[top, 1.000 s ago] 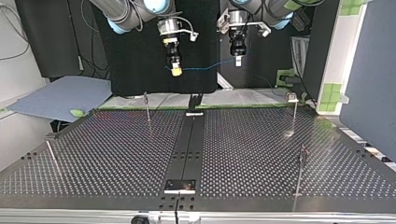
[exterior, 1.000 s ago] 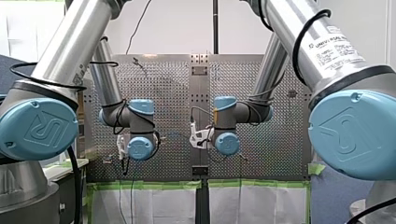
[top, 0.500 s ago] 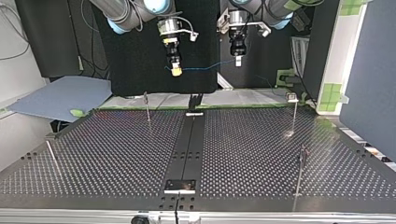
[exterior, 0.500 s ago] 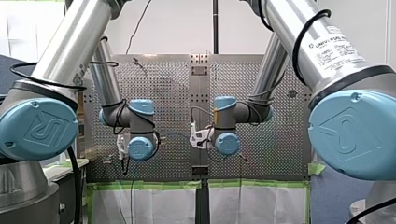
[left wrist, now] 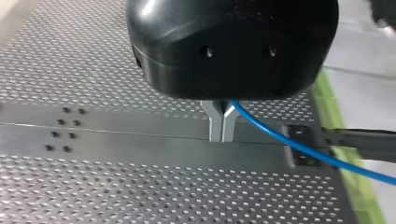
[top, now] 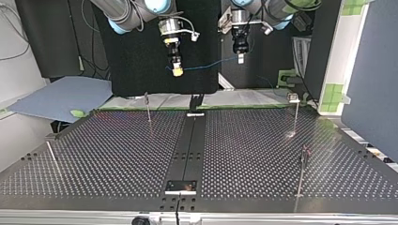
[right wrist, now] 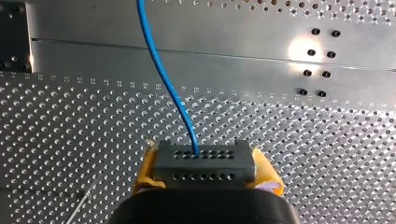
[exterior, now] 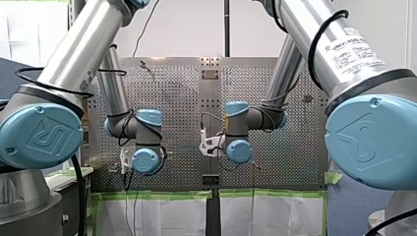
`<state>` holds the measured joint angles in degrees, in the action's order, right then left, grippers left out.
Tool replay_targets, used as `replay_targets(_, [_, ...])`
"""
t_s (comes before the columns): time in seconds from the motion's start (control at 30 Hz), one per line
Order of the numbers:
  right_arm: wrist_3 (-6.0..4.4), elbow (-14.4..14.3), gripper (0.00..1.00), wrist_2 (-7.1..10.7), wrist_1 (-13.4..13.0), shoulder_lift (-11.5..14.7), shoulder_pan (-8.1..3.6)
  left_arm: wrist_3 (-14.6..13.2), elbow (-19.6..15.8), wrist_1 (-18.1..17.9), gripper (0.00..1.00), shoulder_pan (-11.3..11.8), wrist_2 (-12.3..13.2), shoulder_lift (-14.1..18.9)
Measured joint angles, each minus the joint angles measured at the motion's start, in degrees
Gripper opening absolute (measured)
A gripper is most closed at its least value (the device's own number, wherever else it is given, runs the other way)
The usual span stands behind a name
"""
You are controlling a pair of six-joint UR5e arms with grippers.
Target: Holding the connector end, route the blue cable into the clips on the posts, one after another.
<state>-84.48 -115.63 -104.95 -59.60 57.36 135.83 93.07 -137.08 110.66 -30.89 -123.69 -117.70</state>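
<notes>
Yellow pads (right wrist: 268, 177) of the right tool (right wrist: 205, 169) pinch the dark grey connector (right wrist: 204, 158), a flat block with two rows of small holes. Blue cable (right wrist: 161, 70), thin and glossy, leaves the block's face. In the top view it spans the gap to the left tool (top: 240, 58). You can read that tool's bare metal fingers (left wrist: 215, 126) as pressed together on the cable, under a rounded black housing.

Both tools hang up off the bench (top: 117, 154), which is dimpled perforated metal with a smooth centre strip (top: 187, 145). Thin rods stand on it:
- far post (top: 148, 108), nearest the right tool
- capped post (top: 296, 115)
- near post (top: 302, 173)
- leaning post (top: 50, 157)

You cannot make out the clip shapes; they are too small. In the front view, the wrist joints partly hide both tools.
</notes>
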Motion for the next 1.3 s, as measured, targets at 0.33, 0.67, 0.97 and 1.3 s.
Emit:
replay_targets(0.33, [0.0,0.0,0.0,0.0,0.0,0.0,0.0,0.0,-0.01,0.18,0.0,0.02,-0.01,-0.87])
replay_targets(0.67, [1.63,0.64,0.0,0.36,1.64,-1.64,-1.56,0.0,-0.01,0.18,0.0,0.02,-0.01,-0.89])
replay_targets(0.97, [3.3,0.78,0.0,0.44,5.32,-6.1,-2.52,0.0,-0.01,0.18,0.0,0.02,-0.01,-0.89])
replay_targets(1.3, [3.34,0.79,0.0,0.44,5.62,-10.59,-2.55,0.0,-0.01,0.18,0.0,0.02,-0.01,-0.89])
